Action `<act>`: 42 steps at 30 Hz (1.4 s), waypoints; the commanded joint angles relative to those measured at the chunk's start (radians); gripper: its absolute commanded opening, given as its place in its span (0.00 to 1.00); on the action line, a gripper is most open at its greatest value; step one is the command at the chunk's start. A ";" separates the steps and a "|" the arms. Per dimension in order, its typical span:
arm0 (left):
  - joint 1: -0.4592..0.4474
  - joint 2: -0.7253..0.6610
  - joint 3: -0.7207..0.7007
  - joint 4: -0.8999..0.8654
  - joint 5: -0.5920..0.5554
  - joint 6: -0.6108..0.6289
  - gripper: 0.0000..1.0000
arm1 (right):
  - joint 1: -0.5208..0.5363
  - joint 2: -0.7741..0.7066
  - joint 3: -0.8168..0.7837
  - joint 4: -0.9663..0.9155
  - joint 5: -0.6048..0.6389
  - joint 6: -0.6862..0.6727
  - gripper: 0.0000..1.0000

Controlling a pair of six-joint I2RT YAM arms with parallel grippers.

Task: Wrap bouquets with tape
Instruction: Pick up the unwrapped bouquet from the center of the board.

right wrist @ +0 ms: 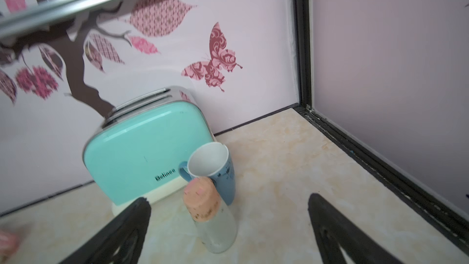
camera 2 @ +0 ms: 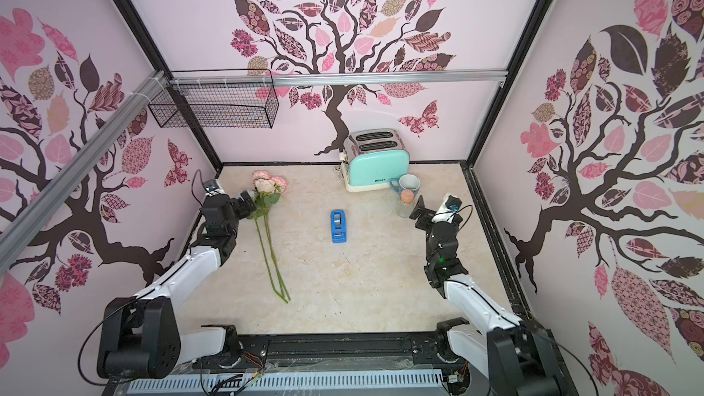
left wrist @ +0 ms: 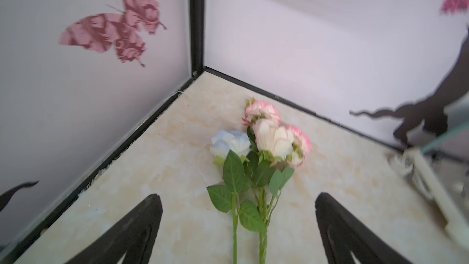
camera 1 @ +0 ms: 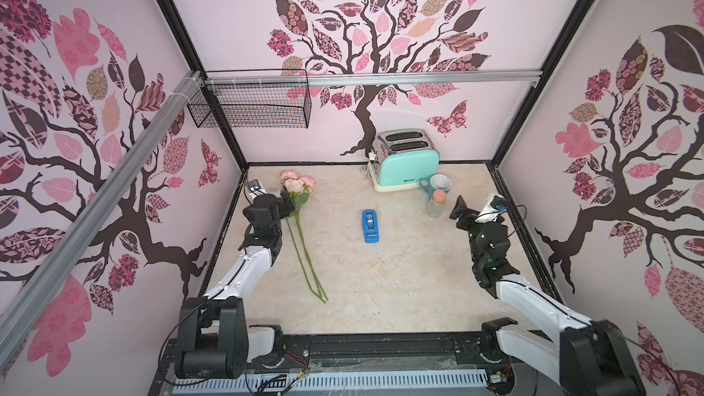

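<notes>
Left hand (left wrist: 237, 198): fingers spread wide, nothing between them but air. It hangs well above the worktop (camera 1: 381, 283), at the leafy upper part of the bouquet (camera 1: 298, 194), pointing into the far left corner. In the left wrist view the green stems run straight up the gap between the two fingers. I read that as lined up for a pinch just below the leaves, where the stems lie closest together. No contact that I can make out.

Right hand (right wrist: 229, 197): equally wide, empty. It sits on the far right, facing a corked glass bottle (camera 1: 436, 205), a blue mug (camera 1: 440, 184) and the mint toaster (camera 1: 405, 165). None of these belong to the job. My guess is a waiting pose, kept clear of the middle.

Bouquet: flat on the left side of the worktop. The blooms (pink-edged, cream, one pale blue) point toward the back wall. The stems trail toward the robot base and cross near their cut ends. I see no tape on it.

Tape dispenser (camera 1: 370, 226): small, blue, with a clear roll. It stands mid-worktop between the arms, well apart from the stems. It was probably set there so either arm can reach it.

Judgement: the task is at its very start, with nothing gathered or wrapped. The stems look thin and loose, and a careless pinch may scissor them apart instead of bunching them. Once the left hand has them, I expect the right to go for the tape.
</notes>
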 commanded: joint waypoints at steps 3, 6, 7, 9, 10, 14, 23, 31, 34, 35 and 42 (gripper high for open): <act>0.020 0.028 0.093 -0.444 0.005 -0.286 0.84 | -0.032 -0.008 0.069 -0.411 -0.063 0.264 1.00; -0.120 0.094 0.269 -0.732 -0.145 -0.314 0.90 | -0.032 0.017 0.120 -0.517 -0.070 0.274 1.00; -0.139 0.134 0.335 -0.833 -0.129 -0.323 0.91 | -0.032 0.025 0.136 -0.551 -0.085 0.275 1.00; -0.134 0.216 0.435 -0.984 0.010 -0.353 0.92 | -0.031 0.030 0.149 -0.574 -0.148 0.248 1.00; -0.133 0.251 0.456 -1.007 0.055 -0.327 0.90 | -0.030 0.028 0.146 -0.577 -0.174 0.241 1.00; -0.110 0.338 0.502 -1.003 0.098 -0.235 0.98 | -0.031 -0.019 0.104 -0.541 -0.255 0.216 1.00; -0.063 0.541 0.588 -0.996 0.258 -0.203 0.97 | -0.029 -0.083 0.079 -0.529 -0.336 0.186 1.00; -0.034 0.622 0.576 -0.891 0.276 -0.203 0.87 | -0.018 -0.103 0.076 -0.532 -0.343 0.186 1.00; -0.026 0.655 0.577 -0.888 0.280 -0.198 0.81 | -0.018 -0.103 0.077 -0.528 -0.352 0.181 1.00; -0.024 0.664 0.578 -0.888 0.282 -0.199 0.80 | -0.018 -0.101 0.078 -0.528 -0.356 0.178 1.00; -0.023 0.708 0.583 -0.869 0.296 -0.198 0.69 | -0.018 -0.093 0.082 -0.527 -0.365 0.176 1.00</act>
